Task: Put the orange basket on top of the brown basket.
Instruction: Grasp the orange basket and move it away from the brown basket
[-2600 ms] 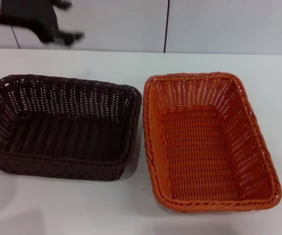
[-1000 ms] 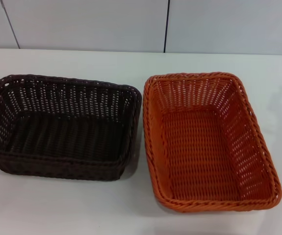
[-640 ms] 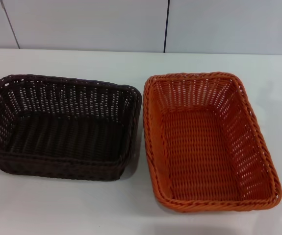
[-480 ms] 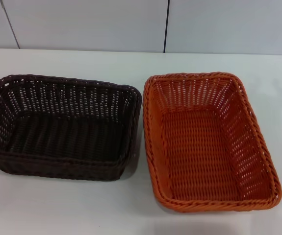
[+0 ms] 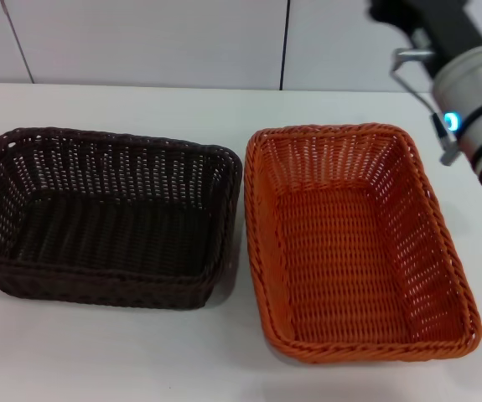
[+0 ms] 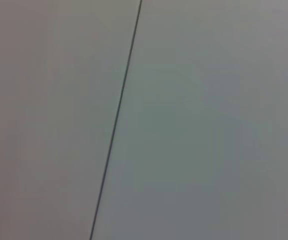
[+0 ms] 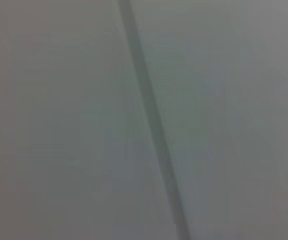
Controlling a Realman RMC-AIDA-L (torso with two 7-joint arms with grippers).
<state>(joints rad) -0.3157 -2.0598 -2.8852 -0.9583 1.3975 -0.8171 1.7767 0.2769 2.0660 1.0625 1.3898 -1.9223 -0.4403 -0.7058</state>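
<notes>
The worktop [image 5: 140, 352] is carrying both baskets side by side, the brown one's short end nearly touching the orange one's long side. The brown basket [image 5: 102, 218] is sitting on the robot's left, very dark, rectangular, with sloped open-weave sides and a braided rim. The orange basket [image 5: 354, 243] is sitting on the right, bright, the same shape and about the same size, empty and upright, not yet lifted.

Judging by the look, the orange basket is going to handle as something light and fairly stiff, with a little give in the woven walls; the plastic-looking strands may be somewhat slick. The braided rim is offering the surest hold, most likely at the middle of a side, where the pincer could straddle the rim with one finger inside and one outside. Being alike in size, it should be nesting partway into the brown one rather than resting flat on top.

The right arm [image 5: 475, 100] is showing above the far right corner of the orange basket; its pincer is reaching toward the wall, and whether it is open or closed cannot be told. The left pincer is not showing
</notes>
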